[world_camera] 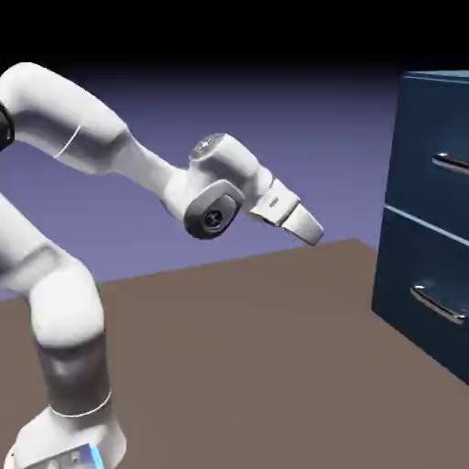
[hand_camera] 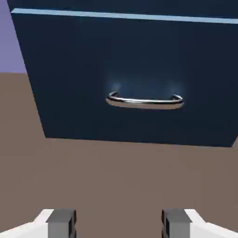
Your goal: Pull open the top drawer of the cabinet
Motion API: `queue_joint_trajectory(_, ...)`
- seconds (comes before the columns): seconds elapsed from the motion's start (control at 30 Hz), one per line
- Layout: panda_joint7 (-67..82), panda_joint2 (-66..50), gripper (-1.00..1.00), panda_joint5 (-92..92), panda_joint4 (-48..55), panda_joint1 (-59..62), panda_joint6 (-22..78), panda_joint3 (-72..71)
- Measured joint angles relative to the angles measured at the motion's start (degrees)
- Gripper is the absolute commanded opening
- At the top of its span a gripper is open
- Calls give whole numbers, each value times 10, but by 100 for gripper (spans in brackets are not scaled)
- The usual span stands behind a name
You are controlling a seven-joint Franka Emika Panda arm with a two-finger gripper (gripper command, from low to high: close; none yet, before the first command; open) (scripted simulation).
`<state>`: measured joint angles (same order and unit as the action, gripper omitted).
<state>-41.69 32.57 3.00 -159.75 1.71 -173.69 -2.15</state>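
- While the gripper [world_camera: 313, 231] hangs mid-frame in the exterior view, well apart from the cabinet [world_camera: 409, 201] at the right edge, its fingers [hand_camera: 62, 222] stand apart with nothing between them.
- Top drawer [world_camera: 430, 119] sits shut in the upper right, its silver bar handle [world_camera: 451, 163] cut off by the frame edge.
- Hand view faces the lower drawer [hand_camera: 130, 69]; its handle [hand_camera: 145, 100] lies centre frame, under the pale seam [hand_camera: 125, 16] along the top.
- Judged as rigid: a stiff drawer front likely sliding straight out on runners.
- Slim, smooth bar looks slippery; best taken at its middle, fingers above and below, so the pull stays square.
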Motion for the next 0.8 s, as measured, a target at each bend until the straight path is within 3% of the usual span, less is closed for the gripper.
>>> queue_joint_trajectory(0.8,153,-17,0,598,249,477,64,-428)
